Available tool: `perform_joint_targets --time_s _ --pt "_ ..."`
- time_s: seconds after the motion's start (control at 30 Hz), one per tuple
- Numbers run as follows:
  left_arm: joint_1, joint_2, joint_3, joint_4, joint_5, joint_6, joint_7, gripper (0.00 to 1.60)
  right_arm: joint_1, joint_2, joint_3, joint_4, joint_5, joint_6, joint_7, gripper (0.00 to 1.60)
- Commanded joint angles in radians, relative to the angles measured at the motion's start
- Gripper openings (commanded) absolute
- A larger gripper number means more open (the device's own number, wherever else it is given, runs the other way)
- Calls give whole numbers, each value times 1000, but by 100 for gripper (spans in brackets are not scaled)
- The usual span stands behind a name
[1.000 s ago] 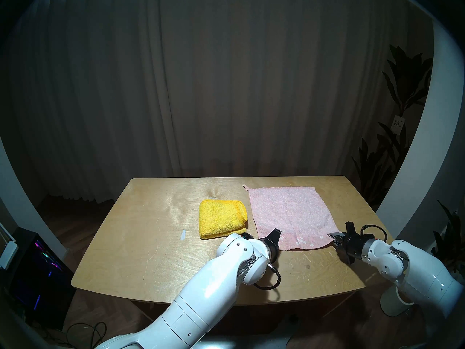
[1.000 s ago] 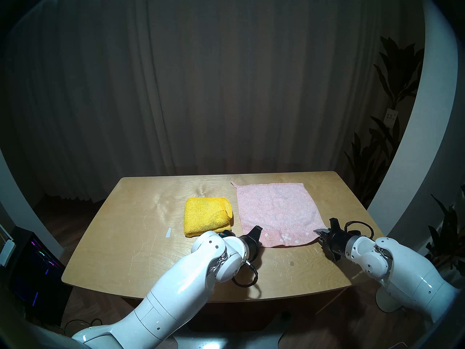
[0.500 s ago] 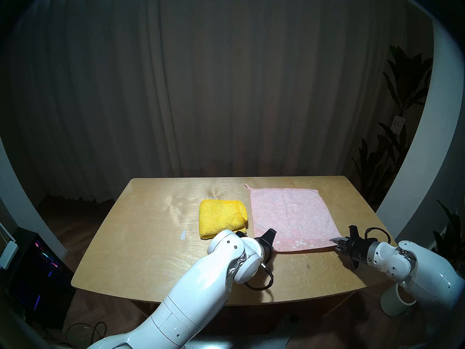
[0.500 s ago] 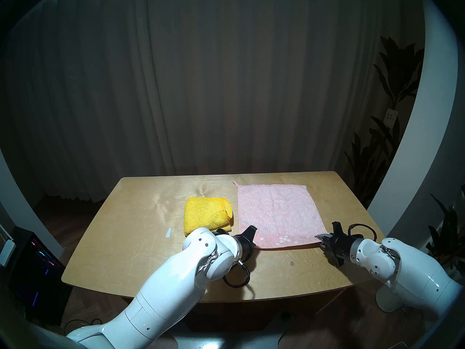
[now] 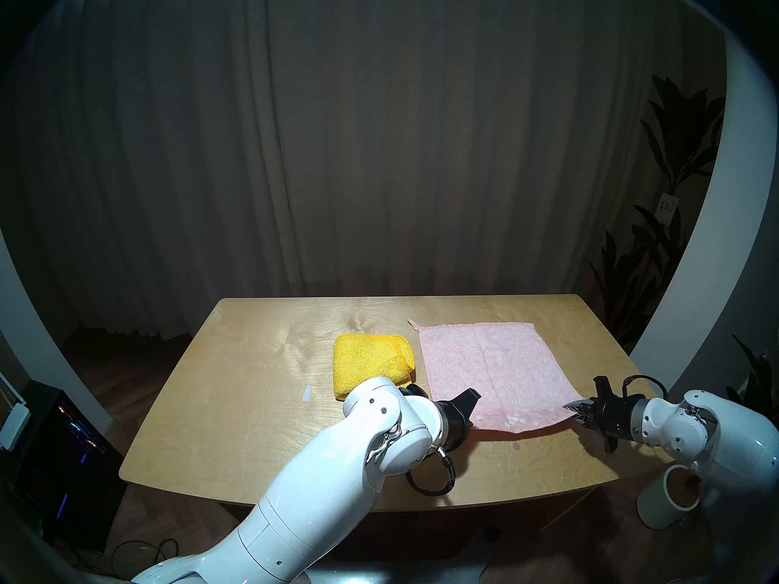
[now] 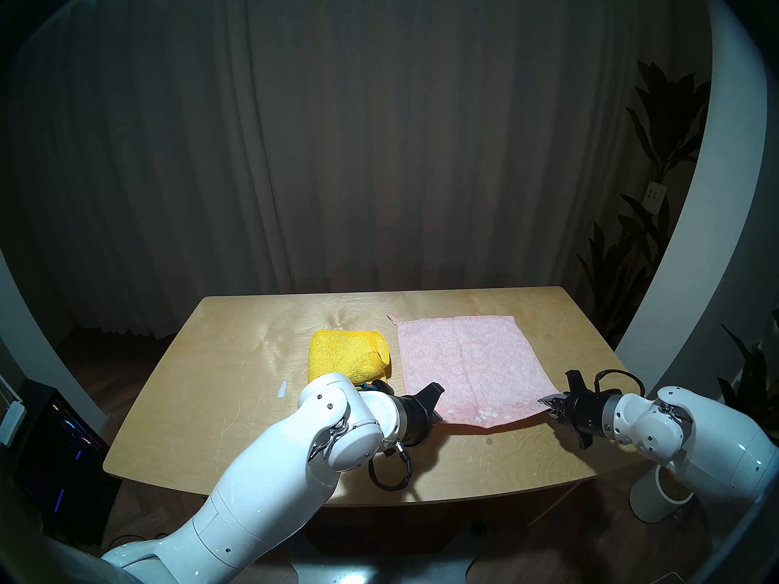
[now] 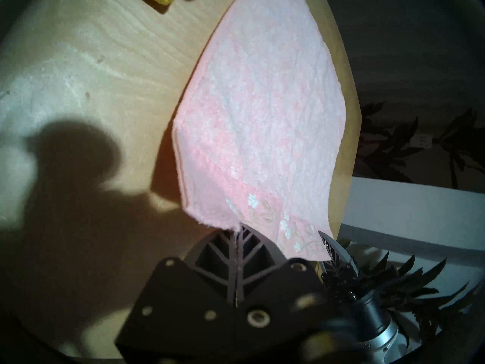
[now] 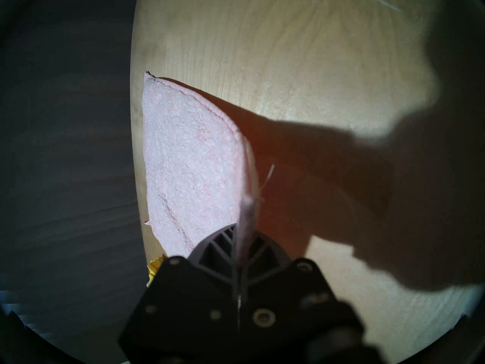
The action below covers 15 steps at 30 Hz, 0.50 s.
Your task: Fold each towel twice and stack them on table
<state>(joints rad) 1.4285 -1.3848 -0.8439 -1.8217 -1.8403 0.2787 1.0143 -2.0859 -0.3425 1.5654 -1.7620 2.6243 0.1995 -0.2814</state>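
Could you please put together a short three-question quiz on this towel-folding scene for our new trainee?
1. True or false: the yellow towel lies folded on the table.
2. Which corners of the pink towel do the left gripper and right gripper pinch? A) the far ones B) the near ones C) none
3. Fill in: the near edge of the pink towel, with its flower band, is ____ the table.

Key: 1 true; 2 B; 3 lifted off.

Dark pleated curtain [image 5: 379, 149], leafy plant [image 5: 674, 157], wooden floor [image 5: 126, 368]
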Motion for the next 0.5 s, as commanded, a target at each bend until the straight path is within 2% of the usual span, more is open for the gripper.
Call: perform_joint_targets --time_s 0.0,0.03,0.1,0.23,0.3,0.47 --pt "-21 0 10 -57 7 15 10 0 -92 46 108 -66 13 -34 5 0" --pt "-19 3 6 -65 22 -1 11 0 -120 33 139 -80 9 -49 10 0" --pt "-19 5 3 -66 27 -7 15 0 -135 28 157 -86 20 -46 4 0" --pt "-13 13 -31 -86 -12 -6 30 0 -188 12 220 -116 37 -51 -31 0" --pt "-9 14 -37 -95 -23 -5 33 0 -194 12 228 -118 33 -46 -30 0" --pt "-1 18 -47 -111 -59 9 41 0 -234 22 254 -136 19 -49 -92 0"
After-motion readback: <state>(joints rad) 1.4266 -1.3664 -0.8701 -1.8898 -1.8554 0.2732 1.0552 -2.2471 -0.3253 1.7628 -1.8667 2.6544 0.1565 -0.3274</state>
